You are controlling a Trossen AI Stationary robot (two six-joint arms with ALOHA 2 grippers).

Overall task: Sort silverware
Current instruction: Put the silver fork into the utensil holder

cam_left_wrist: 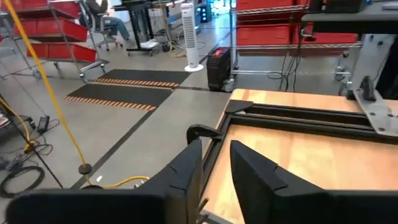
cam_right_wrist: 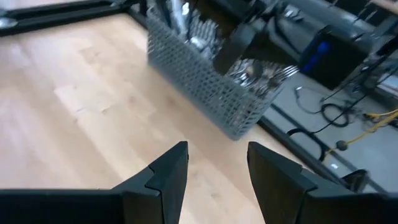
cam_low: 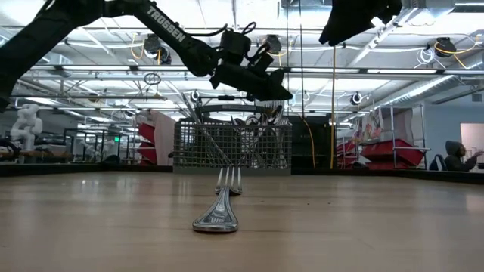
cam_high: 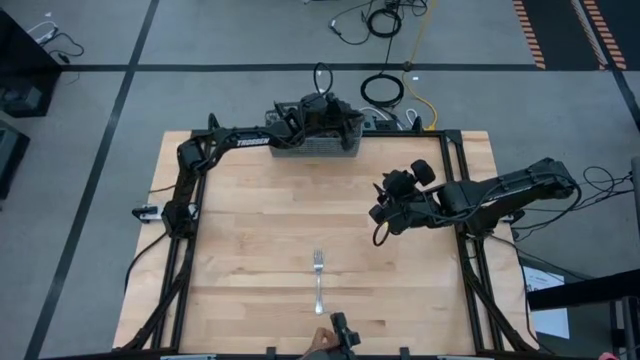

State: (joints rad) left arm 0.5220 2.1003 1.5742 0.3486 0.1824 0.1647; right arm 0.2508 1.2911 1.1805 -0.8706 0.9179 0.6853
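A grey wire-mesh basket stands at the table's far edge, with silverware upright inside it, handles and heads sticking out of the top. My left gripper hovers just above the basket's right end, open, with nothing between its fingers; I cannot tell whether it touches any piece. One fork lies flat on the wood near the table's front edge, tines toward the basket. My right gripper hangs open above the table's right half, empty.
A person's hand shows at the table's near edge beside a small dark device. Black frame rails run along the table's left and right sides. Bare wood lies between the basket and the fork.
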